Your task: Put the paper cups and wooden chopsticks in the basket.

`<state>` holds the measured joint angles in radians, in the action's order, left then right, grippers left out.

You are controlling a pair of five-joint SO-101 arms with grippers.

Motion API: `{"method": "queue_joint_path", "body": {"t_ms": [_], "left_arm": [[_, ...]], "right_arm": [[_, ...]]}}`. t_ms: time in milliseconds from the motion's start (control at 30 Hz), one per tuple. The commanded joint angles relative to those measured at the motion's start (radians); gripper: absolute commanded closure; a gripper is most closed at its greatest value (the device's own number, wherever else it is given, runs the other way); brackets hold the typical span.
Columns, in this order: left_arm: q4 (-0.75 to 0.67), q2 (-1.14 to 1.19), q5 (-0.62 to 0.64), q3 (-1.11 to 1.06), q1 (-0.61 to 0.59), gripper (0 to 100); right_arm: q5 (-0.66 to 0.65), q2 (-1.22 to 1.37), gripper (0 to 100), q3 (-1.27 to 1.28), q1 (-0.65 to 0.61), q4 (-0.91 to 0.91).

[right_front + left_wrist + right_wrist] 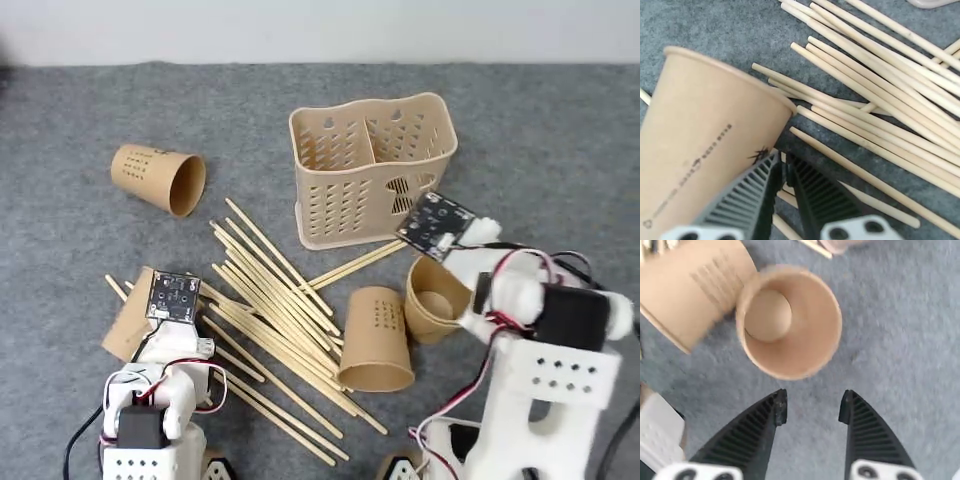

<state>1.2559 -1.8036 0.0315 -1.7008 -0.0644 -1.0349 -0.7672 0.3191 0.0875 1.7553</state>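
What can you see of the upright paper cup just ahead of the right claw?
This plain brown paper cup stands upright on the grey felt-like table cover, mouth up, rim round and undented, nothing inside. It sits just ahead of the open right claw, which does not touch it. A second brown paper cup, lying on its side, appears to touch its rim.

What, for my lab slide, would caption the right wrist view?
Open right tool poised before the mouth of an upright paper cup, a second cup lying beside it on the grey mat.
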Motion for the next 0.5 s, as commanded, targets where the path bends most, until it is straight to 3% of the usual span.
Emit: {"method": "queue_joint_path", "body": {"t_ms": [0,267,467], "left_arm": [[0.005,-0.015,0.008,0.018,0.0,99],[0.005,-0.015,0.008,0.018,0.0,99],[0.005,-0.015,0.008,0.018,0.0,99]], "right_arm": [[0.089,-0.021,80.9,-0.051,-0.074,0.042],[0.416,-0.021,80.9,-0.018,-0.229,0.044],[0.425,-0.022,80.9,0.187,-0.386,0.044]]}}
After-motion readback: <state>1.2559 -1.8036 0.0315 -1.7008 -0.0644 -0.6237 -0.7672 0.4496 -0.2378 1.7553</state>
